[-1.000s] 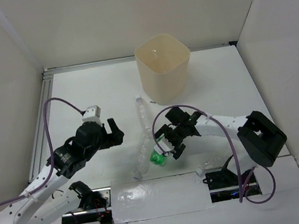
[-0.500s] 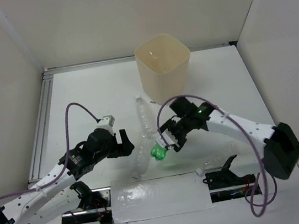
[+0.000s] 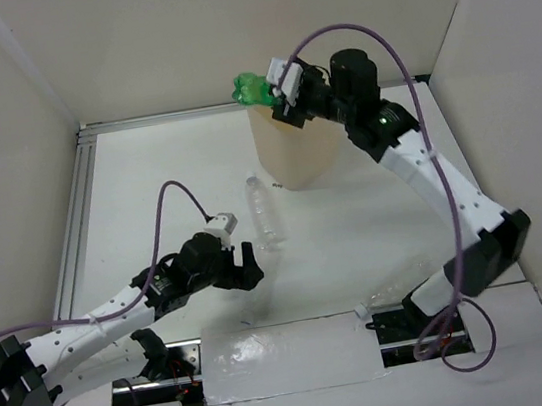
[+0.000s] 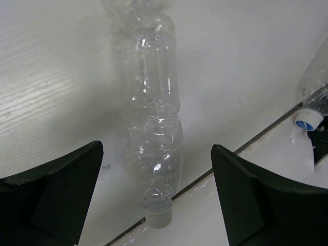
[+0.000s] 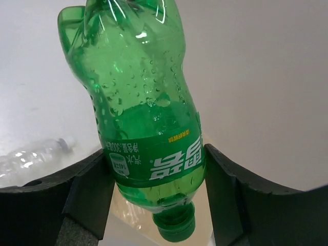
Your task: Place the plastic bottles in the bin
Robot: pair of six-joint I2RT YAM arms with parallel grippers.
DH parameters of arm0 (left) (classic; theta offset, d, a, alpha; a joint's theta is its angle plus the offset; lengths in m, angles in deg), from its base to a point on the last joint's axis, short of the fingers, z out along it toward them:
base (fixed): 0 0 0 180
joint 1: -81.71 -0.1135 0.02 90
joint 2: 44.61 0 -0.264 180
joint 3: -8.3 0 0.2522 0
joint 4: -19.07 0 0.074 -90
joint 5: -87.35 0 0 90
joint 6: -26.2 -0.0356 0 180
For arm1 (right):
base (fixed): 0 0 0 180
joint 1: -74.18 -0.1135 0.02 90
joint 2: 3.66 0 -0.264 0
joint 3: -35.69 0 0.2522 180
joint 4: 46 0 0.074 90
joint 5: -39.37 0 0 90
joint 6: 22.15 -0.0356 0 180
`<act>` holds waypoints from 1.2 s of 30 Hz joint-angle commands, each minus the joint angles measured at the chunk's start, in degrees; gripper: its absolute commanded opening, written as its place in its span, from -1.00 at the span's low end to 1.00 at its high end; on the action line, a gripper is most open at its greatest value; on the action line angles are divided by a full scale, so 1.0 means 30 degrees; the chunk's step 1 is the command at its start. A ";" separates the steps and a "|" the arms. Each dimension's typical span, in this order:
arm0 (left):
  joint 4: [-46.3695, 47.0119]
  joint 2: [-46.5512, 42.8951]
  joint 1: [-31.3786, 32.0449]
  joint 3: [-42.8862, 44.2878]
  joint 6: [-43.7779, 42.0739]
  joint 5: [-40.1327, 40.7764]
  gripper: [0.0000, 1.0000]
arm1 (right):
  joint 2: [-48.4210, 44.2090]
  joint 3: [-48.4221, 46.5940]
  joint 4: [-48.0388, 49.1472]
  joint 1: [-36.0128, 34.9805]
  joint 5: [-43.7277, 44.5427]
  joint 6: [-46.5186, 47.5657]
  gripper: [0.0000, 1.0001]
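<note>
We are logging shifts: the left gripper (image 4: pixel 156 190) has slid right and is hovering wide open astride a clear bottle (image 4: pixel 151 128), its long axis running between the jaws. The right gripper (image 3: pixel 281 91), risen, is clamping the green bottle (image 3: pixel 255 90) cap-down over the bin (image 3: pixel 313 157)'s far-left rim.

A metal rail (image 3: pixel 72 221) borders the white table (image 3: pixel 145 170).

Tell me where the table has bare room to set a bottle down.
Bare: far left, between the side rail and the bin; and right of the bin toward the wall. Crowded: the middle front, where the left gripper hovers over a clear bottle, and beside the right arm's base, where another bottle lies.
</note>
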 commanded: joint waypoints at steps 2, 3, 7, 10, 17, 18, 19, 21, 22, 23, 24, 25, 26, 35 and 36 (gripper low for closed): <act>0.1849 0.1048 0.0786 0.0435 -0.0279 0.0231 0.98 | 0.4014 -0.2341 0.0897 0.2376 0.2122 -0.3887 -0.16; 0.2027 0.1572 0.1018 0.0435 -0.0279 0.0405 0.98 | 0.4636 -0.3798 -0.0181 0.2789 0.1221 -0.4209 0.11; 0.1562 0.3126 0.1897 0.0902 0.0744 0.2218 0.98 | 0.6166 -0.5512 -0.1510 0.4197 -0.0130 -0.5646 0.98; 0.0656 0.4884 0.2688 0.1692 0.1594 0.3918 0.98 | 0.5789 -0.5512 -0.1454 0.4930 -0.0983 -0.6640 0.98; -0.0813 0.8310 0.4036 0.3130 0.3380 0.6472 0.59 | 0.2947 -0.3612 -0.0078 0.6980 -0.3736 -1.0682 0.98; -0.1016 0.8490 0.4212 0.3304 0.3383 0.6646 0.45 | 0.2305 -0.3289 -0.0075 0.7505 -0.4377 -1.1470 0.98; -0.1018 0.8492 0.4214 0.3306 0.3209 0.6647 0.20 | 0.2009 -0.2735 -0.0075 0.7771 -0.4790 -1.1681 0.98; -0.0842 0.8492 0.4593 0.3306 0.2975 0.6123 -0.01 | 0.1394 -0.2001 -0.0075 0.8327 -0.5900 -1.2147 0.98; -0.0842 0.8086 0.4594 0.3306 0.2480 0.5714 -0.24 | 0.0462 -0.1185 -0.0075 0.9229 -0.6719 -1.2326 0.98; -0.0842 0.8082 0.4594 0.3306 0.2475 0.5710 -0.25 | 0.0453 -0.0712 -0.0075 0.9238 -0.6727 -1.2327 0.98; -0.0842 0.7299 0.4856 0.3538 0.2243 0.5507 -0.42 | 0.0134 -0.0244 0.0099 0.9557 -0.7452 -1.2327 0.98; -0.1103 0.6769 0.5119 0.4178 0.1718 0.5128 -0.53 | -0.0478 0.0196 0.0101 1.0170 -0.7750 -1.2501 0.98; -0.1628 0.6183 0.5122 0.4649 0.1394 0.4921 -0.60 | -0.0745 0.0868 -0.0131 1.0466 -0.8014 -1.2503 0.98; 0.0031 0.4473 0.4393 1.4567 -0.4932 0.4245 -0.75 | -0.3121 0.5324 -0.2121 1.3513 -0.9452 -0.9785 -1.00; 0.0791 0.5580 0.4099 1.5368 -0.5517 0.4245 -0.75 | -0.3121 0.5994 -0.2996 1.3516 -0.9655 -0.9140 -1.00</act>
